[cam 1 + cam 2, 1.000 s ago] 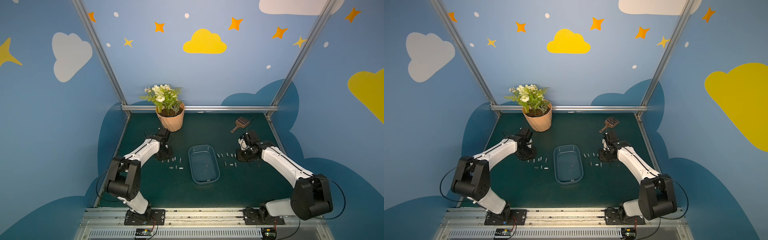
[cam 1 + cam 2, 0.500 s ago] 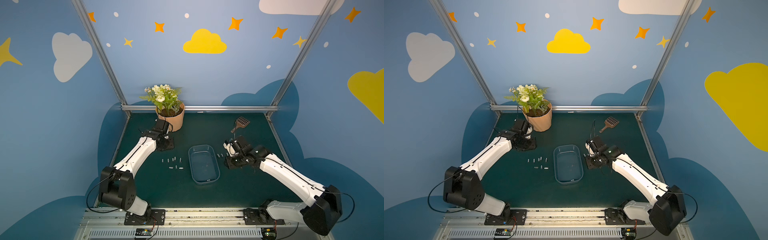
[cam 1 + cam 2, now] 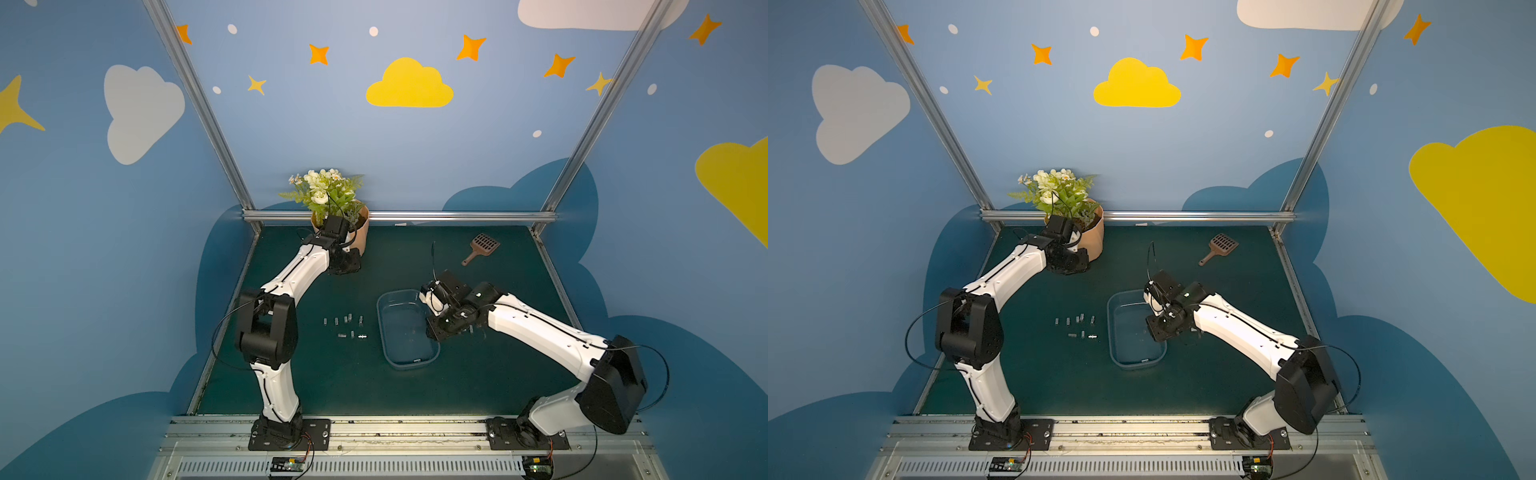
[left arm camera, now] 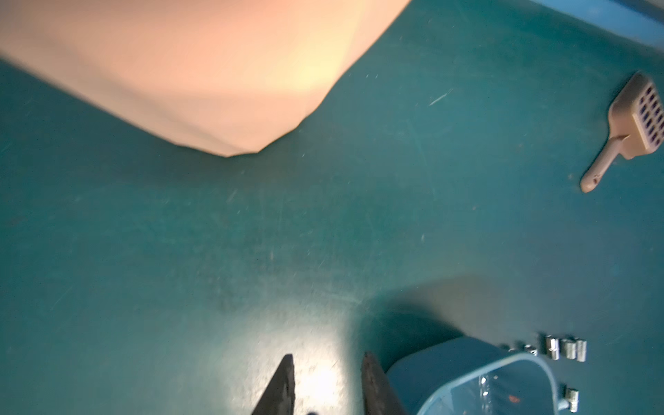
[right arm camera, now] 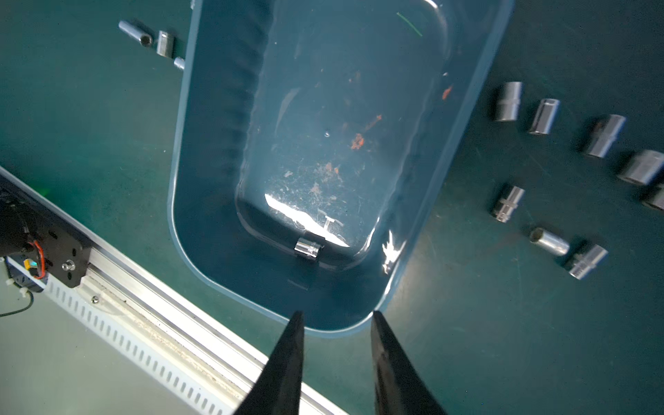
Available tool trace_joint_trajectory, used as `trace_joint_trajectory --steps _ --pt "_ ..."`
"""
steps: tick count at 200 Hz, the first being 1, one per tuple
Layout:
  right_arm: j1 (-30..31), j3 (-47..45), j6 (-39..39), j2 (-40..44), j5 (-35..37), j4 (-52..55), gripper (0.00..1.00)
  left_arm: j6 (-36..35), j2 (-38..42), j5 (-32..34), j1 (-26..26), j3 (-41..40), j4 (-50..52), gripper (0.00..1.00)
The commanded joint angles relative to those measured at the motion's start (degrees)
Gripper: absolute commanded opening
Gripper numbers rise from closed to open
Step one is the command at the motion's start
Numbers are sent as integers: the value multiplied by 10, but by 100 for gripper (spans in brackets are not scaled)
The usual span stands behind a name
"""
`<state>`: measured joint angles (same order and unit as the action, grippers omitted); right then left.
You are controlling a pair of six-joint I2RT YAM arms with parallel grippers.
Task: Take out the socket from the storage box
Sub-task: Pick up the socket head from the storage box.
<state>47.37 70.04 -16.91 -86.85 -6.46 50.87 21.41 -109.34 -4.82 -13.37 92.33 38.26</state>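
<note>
Resting in the storage box [image 5: 212, 143], the socket [image 5: 307, 248] plainly shows from above.

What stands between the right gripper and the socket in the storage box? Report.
Nothing visible. The right gripper, open and empty, hangs over the rim of the storage box; the socket lies uncovered inside, by an end wall.

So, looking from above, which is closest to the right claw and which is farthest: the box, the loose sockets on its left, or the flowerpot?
In a top view:
1. Box: directly under the right gripper, which hangs over its right rim.
2. Sockets: lying just past the box's left side.
3. Flowerpot: at the back left, clearly farthest.
</note>
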Motion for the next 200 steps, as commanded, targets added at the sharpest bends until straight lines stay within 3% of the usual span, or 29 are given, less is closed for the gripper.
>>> trace_joint_trajectory --steps 1,54,200 --pt "12 57 11 -25 -24 71 33 10 -17 -35 4 40 27 33" --pt "20 185 25 -133 -37 174 33 16 -23 -66 10 28 52 33" --pt "36 189 34 -249 -73 169 33 2 -28 -111 26 46 111 34"
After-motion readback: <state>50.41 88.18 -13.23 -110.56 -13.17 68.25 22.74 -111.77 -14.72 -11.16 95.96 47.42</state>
